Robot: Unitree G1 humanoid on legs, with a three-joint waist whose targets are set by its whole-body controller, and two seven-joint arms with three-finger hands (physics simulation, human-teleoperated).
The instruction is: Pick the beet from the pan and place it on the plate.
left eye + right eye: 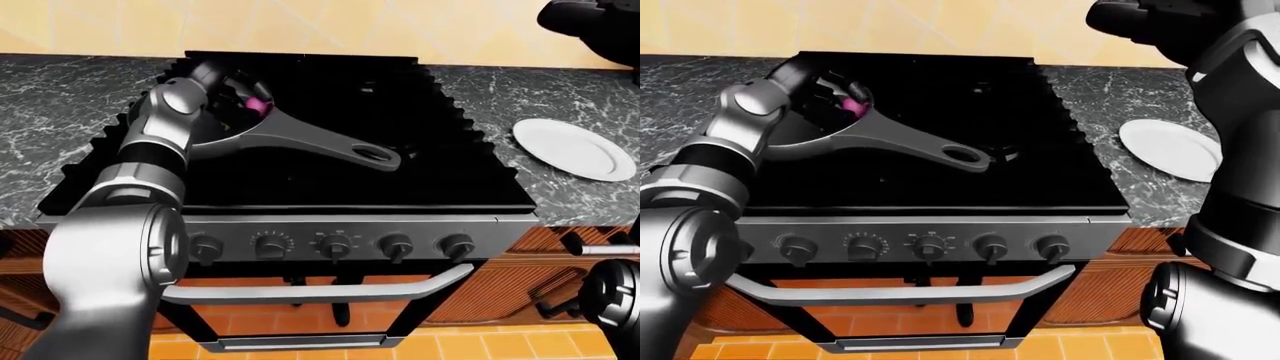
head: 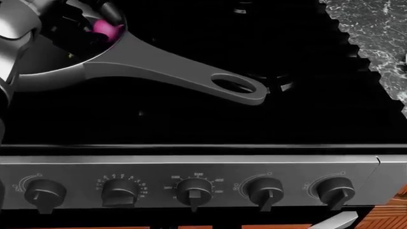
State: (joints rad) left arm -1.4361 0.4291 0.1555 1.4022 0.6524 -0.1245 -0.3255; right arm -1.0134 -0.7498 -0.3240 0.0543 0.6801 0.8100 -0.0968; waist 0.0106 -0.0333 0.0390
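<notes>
In the left-eye view, a black stove (image 1: 300, 142) is seen set into a dark marbled tabletop (image 1: 60, 112), and a grey pan (image 1: 290, 135) is laid on its far left part with the long handle pointing right and nearer. The left hand (image 1: 228, 88) is lowered into the pan, and the pink beet (image 1: 256, 106) is seen just beside its dark fingers, inside the pan close to the root of the handle. A white plate (image 1: 572, 148) is set on the tabletop to the right of the stove, well apart from the pan.

In the head view, the beet is shown at the pan's right rim with dark fingers (image 2: 73, 26) touching it on the left; whether they are closed round it cannot be told. A row of knobs (image 2: 194, 191) is lined along the near panel.

In the right-eye view, the right hand (image 1: 1130, 19) is held high at the far right, above the plate; its fingers cannot be made out.
</notes>
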